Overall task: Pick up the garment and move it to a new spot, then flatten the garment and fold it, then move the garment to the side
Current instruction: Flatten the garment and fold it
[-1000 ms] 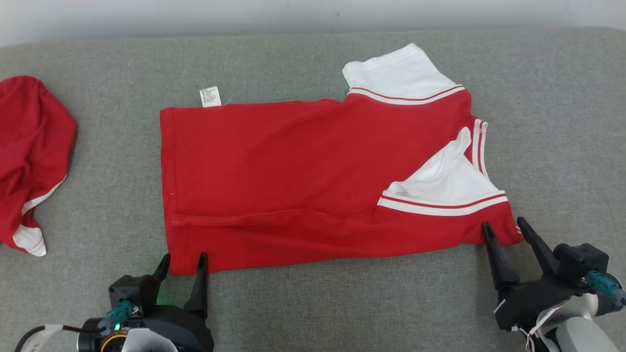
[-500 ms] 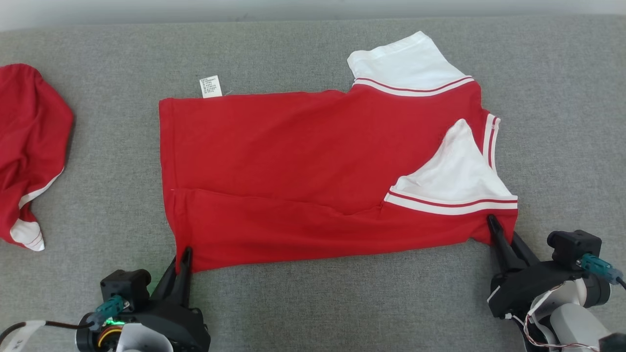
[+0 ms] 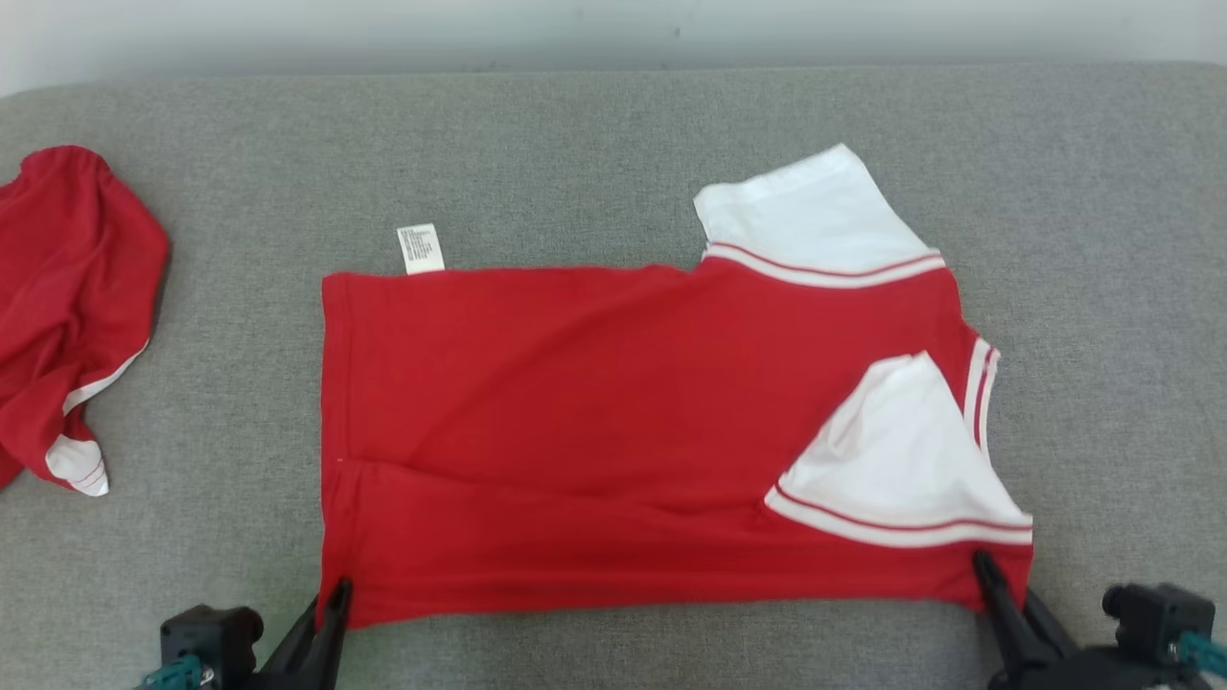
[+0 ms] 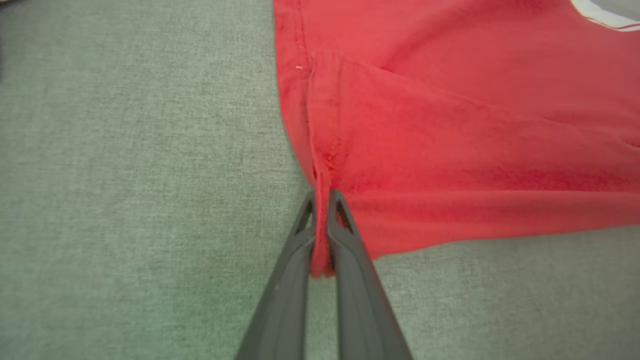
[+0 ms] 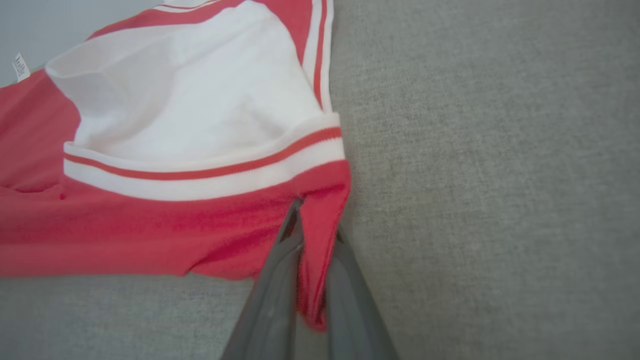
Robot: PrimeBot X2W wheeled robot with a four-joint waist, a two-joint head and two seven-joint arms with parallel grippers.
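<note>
The grey padded surface (image 3: 613,144) spreads ahead of both claws and out past them on each side. The garment (image 3: 594,412), a red shirt, lies flat on it, spanning the whole stretch between the 2 grippers and reaching away from their fingertips. A second red garment (image 3: 67,307) sits bunched well off to the outer side of the left claw, apart from the shirt.

The near sleeve (image 3: 891,460), white with a red stripe, is turned in over the body just ahead of the right claw. The far sleeve (image 3: 805,216) sticks out at the edge farthest from it.

The left gripper (image 4: 322,197) is clamped on the shirt's near hem corner, red cloth pinched between its fingers. The right gripper (image 5: 317,220) is likewise closed on the near shoulder corner, just below the striped cuff. A care label (image 3: 420,249) pokes out at the far corner, straight ahead of the left claw.

The flattening step appears to be in hand, with the near edge held at both ends. The next move likely calls for opening both grippers and letting go of the corners, leaving the shirt spread flat.
</note>
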